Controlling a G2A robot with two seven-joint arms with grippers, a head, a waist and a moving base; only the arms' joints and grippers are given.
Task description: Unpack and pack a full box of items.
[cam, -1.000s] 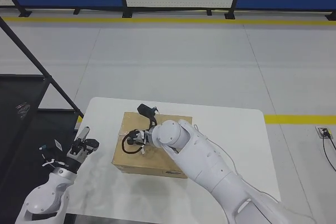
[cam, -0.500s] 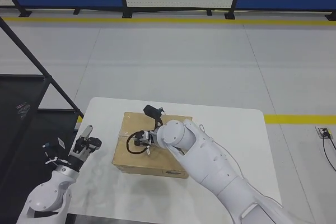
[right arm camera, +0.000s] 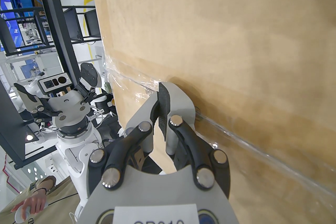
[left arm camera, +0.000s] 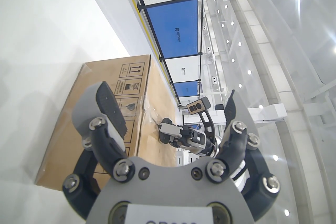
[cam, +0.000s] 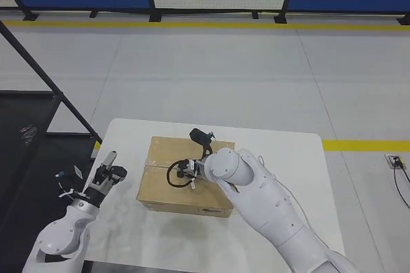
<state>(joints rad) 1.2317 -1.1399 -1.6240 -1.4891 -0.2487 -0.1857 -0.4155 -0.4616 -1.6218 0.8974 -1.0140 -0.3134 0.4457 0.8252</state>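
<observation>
While the right gripper (right arm camera: 163, 96) rests shut, empty, on the box (cam: 165, 151), the left gripper (left arm camera: 168, 104) hangs wide open at its 9 o'clock.

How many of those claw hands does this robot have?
2. The right gripper is shut, tips at the taped seam atop the cardboard box; the left gripper is open, apart from the box's end.

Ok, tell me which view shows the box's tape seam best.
The right wrist view: the tape seam runs close up across the box, right gripper shut at it. The top view gives a faint line beside the arm; the left wrist view, a wrinkled stretch seen obliquely.
</observation>
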